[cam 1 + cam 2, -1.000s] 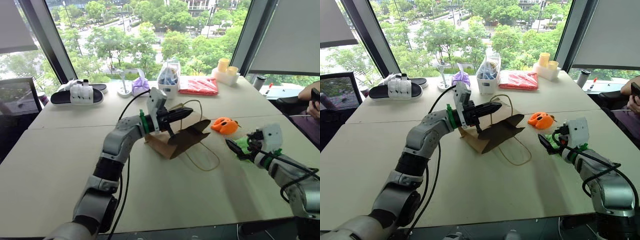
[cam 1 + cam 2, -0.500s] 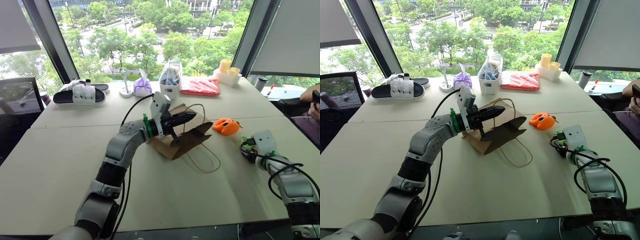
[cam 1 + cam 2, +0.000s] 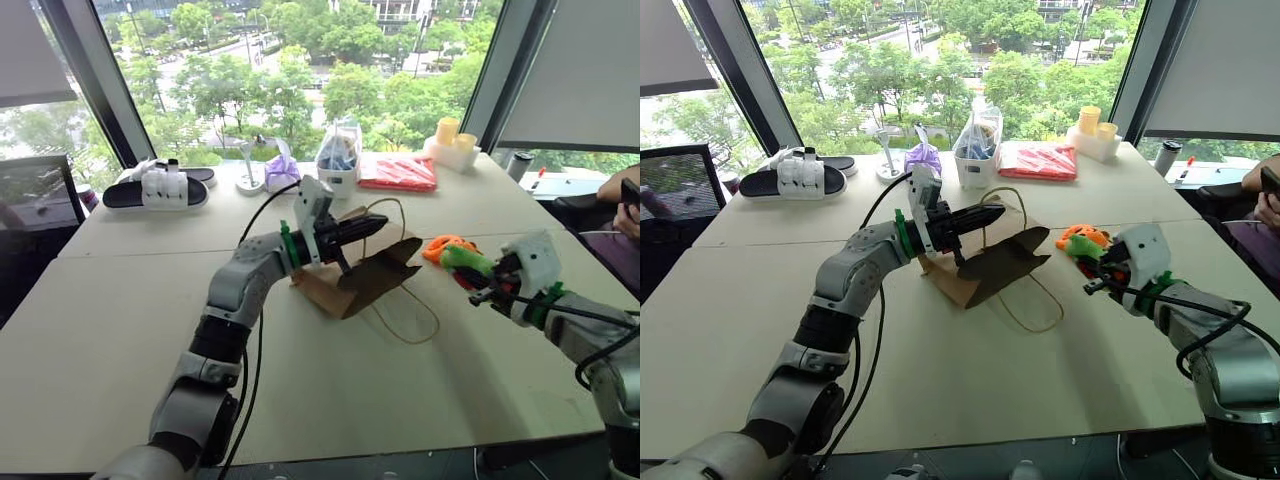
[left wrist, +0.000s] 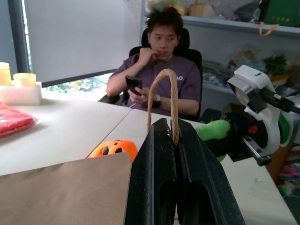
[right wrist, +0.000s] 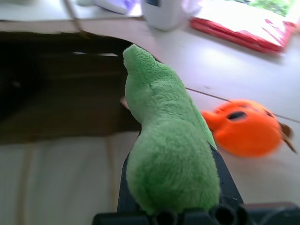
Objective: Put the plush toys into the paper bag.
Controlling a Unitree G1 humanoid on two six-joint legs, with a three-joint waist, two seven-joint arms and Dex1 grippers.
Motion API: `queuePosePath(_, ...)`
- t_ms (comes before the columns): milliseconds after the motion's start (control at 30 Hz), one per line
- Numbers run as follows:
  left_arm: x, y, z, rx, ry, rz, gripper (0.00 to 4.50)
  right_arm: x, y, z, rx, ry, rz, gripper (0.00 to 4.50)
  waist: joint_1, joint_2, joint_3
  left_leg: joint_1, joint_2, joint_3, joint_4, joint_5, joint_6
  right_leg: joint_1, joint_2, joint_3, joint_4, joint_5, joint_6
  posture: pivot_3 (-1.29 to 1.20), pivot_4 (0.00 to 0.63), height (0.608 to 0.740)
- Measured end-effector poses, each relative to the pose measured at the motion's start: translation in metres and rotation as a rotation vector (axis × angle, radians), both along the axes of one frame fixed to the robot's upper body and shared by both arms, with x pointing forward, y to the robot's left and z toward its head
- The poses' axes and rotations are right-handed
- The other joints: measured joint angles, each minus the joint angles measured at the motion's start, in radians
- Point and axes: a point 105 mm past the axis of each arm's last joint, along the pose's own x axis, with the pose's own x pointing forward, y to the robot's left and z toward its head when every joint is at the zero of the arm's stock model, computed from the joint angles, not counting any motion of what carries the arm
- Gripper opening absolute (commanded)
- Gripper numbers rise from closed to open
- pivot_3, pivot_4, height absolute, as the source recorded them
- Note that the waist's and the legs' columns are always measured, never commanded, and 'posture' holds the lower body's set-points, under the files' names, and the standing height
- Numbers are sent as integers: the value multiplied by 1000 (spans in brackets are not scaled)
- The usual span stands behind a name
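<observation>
The brown paper bag lies on its side at the middle of the table, its dark mouth facing right. My left gripper is shut on the bag's upper cord handle and holds it up. Right of the bag, my right gripper is shut on the light green plush toy, which hangs above the table with its end towards the bag's mouth. The orange plush toy with dark markings rests on the table just behind the green one.
The bag's other cord loop lies flat on the table in front of it. Along the far edge stand sandals, a purple pouch, a white container, a red packet and yellow cups. A person sits at the right.
My right gripper has closed on the green plush toy and lifted it off the table, up and left towards the bag. The left gripper keeps holding the handle in place.
</observation>
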Motion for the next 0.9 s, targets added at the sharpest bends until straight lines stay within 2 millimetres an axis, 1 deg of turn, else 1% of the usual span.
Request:
queuePosePath(100,0,2,1,-22,29,-18,0,3,24,-14,27,55,60,18,1,0,0,0,0,0,0,0,0,0,0,0,0,0,0,0,150,740)
queuePosePath(200,-2,1,2,-37,46,-37,0,8,41,-19,43,71,101,18,-1,0,0,0,0,0,0,0,0,-1,0,0,0,0,0,0,150,740)
queuePosePath(367,-6,-3,4,-45,61,-66,0,32,73,-23,71,61,152,18,-5,0,0,0,0,0,0,1,-1,-2,0,0,1,0,0,0,150,740)
queuePosePath(433,-9,-3,6,-46,55,-72,0,41,83,-26,60,65,169,18,-5,0,0,0,0,0,0,1,-3,-2,0,0,1,0,0,0,150,740)
queuePosePath(567,-10,-4,9,-56,59,-69,0,52,95,-32,32,66,186,18,-3,0,0,-1,-1,0,0,3,-5,-2,0,0,1,0,0,0,150,740)
queuePosePath(633,-10,-5,9,-66,68,-61,0,56,98,-35,25,62,185,885,-2,0,0,-1,-1,0,0,3,-5,-2,0,0,1,0,0,0,150,740)
queuePosePath(667,-9,-5,10,-67,70,-56,0,58,99,-37,18,63,184,1206,-3,0,0,-1,-1,0,0,3,-5,-3,0,0,1,0,0,0,150,740)
queuePosePath(767,-5,-3,10,-73,73,-18,0,61,98,-42,8,60,171,2820,-4,0,0,-1,-1,0,0,3,-6,-3,0,1,1,0,0,0,150,740)
queuePosePath(867,0,-1,9,-69,59,25,0,62,98,-41,-4,36,173,4367,-4,0,0,-1,-1,0,-1,3,-6,-3,0,1,1,0,0,0,150,740)
queuePosePath(900,1,0,9,-68,52,38,0,62,98,-40,-5,32,172,4469,-4,0,0,-1,-1,0,-1,3,-6,-3,0,1,1,0,0,0,150,740)
